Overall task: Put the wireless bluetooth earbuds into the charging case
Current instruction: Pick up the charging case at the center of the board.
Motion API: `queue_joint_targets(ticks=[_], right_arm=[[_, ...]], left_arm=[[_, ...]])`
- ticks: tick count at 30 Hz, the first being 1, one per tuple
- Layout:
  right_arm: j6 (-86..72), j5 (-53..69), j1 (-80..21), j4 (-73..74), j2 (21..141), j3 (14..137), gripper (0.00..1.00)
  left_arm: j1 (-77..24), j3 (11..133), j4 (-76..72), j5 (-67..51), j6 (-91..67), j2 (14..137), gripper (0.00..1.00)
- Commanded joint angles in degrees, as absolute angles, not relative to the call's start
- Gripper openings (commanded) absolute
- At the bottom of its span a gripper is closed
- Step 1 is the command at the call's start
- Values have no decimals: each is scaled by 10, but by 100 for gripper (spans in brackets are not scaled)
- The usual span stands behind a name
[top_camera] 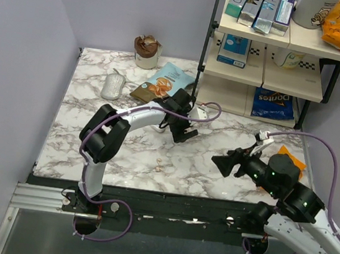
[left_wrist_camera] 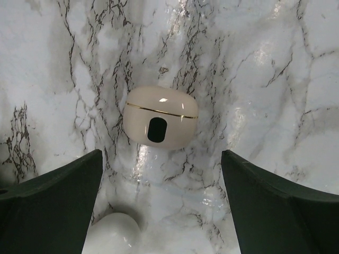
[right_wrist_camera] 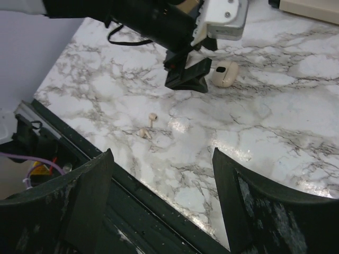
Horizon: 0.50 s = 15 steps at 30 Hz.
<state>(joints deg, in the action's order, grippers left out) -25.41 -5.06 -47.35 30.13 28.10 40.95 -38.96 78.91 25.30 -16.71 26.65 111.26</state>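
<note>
Left wrist view: charging case [left_wrist_camera: 161,123] on the marble tabletop [left_wrist_camera: 275,69], framed by the wide-open left gripper [left_wrist_camera: 161,159].

The case is a smooth, glossy, cream-white pebble shape with a thin gold seam line across it and a dark oval slot on the side facing the camera. It lies on polished white stone with grey veining, just ahead of the two dark matte fingers [left_wrist_camera: 58,201], which stand far apart and touch nothing. In the right wrist view, the wireless bluetooth earbuds [right_wrist_camera: 144,132] are two tiny pale rounded pieces with short stems. They lie close together on the marble, apart from the case and nearer the table's front edge. The right gripper [right_wrist_camera: 161,156] hangs over that edge, its scuffed dark fingers spread and empty.
</note>
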Motion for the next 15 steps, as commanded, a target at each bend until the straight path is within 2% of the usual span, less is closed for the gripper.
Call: queue_joint_targets(ticks=[1,7,15], right_arm=[[-248,21,-476,300,222,408,83],[-242,13,-476,291,172,394,83],[-245,6,-476,303,171,388,83]], left_arm=[[-388,804,226,-199,294,1128,99],[-391,825,212,-205,312,1147,98],[-396,845,232,-192,344,1174,95]])
